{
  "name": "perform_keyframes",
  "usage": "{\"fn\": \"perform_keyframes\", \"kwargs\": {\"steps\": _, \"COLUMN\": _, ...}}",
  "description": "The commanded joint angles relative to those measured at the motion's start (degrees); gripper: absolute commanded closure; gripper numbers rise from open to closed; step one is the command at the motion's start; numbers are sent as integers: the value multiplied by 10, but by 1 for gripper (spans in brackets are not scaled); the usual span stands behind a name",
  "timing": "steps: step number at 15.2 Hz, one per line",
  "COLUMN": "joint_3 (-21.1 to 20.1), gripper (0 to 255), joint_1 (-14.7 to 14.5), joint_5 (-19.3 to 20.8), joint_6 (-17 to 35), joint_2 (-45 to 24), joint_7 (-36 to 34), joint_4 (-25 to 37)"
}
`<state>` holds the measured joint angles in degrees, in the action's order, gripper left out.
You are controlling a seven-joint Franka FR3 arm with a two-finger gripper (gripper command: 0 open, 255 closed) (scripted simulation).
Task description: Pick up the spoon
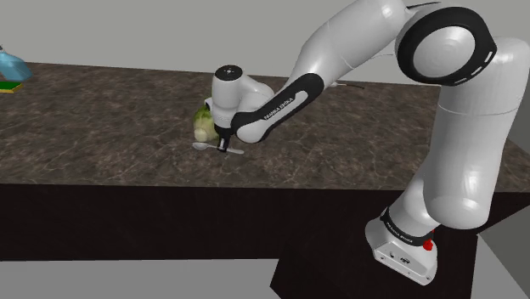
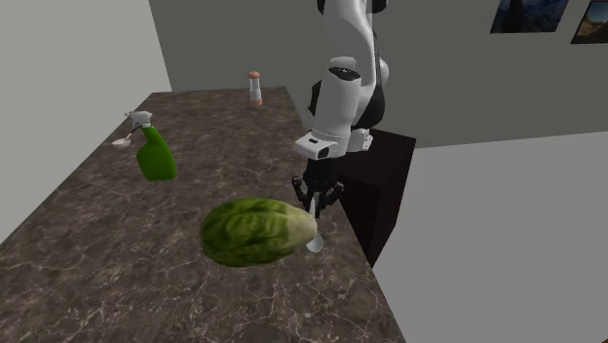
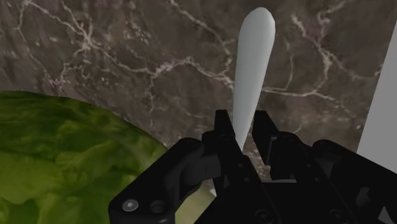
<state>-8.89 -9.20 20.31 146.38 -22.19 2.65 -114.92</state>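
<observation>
**Pincer point(image 3: 243, 124) open astride spoon shaft, spoon low at the counter**

Pincer comes down from above. In the wrist view both black fingers point(image 3: 222, 130) stand on either side of the white spoon point(image 3: 253, 57) with a gap visible, so I judge it just straddling the spoon, not yet clenched on it.

Key relation: the spoon's long axis runs crosswise to the line between the fingers. That is the right way round for a pinch across the narrow shaft. In the shoulder view the spoon point(image 1: 204, 146) lies left to right near the near edge of the dark marbled counter point(image 1: 102, 110), bowl toward that view's left, shaft tail poking out on the right of the pincer point(image 1: 224, 143). The pincer sits roughly mid-length.

The spoon looks flat on the surface.

The lettuce point(image 1: 204, 123) sits just beside the spoon on its far side, close to the fingers. In the second exterior view the lettuce point(image 2: 255, 232) hides part of the spoon point(image 2: 314, 244).

Judgement: the next move is to close the fingers, then a straight lift upward. The risk is the spoon pivoting in the pinch, or brushing the lettuce. A green spray bottle point(image 2: 154, 154) and a shaker point(image 2: 254, 90) stand well apart, no concern.
</observation>
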Motion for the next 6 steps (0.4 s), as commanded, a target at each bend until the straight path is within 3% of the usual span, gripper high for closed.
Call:
{"fn": "perform_keyframes", "kwargs": {"steps": 1, "joint_3": -3, "gripper": 255, "joint_1": 2, "joint_5": -6, "joint_6": -12, "joint_2": 9, "joint_7": 6, "joint_4": 3}}
{"fn": "perform_keyframes", "kwargs": {"steps": 6, "joint_3": -8, "gripper": 255, "joint_1": 5, "joint_5": -16, "joint_6": -30, "joint_2": 25, "joint_7": 15, "joint_4": 7}}
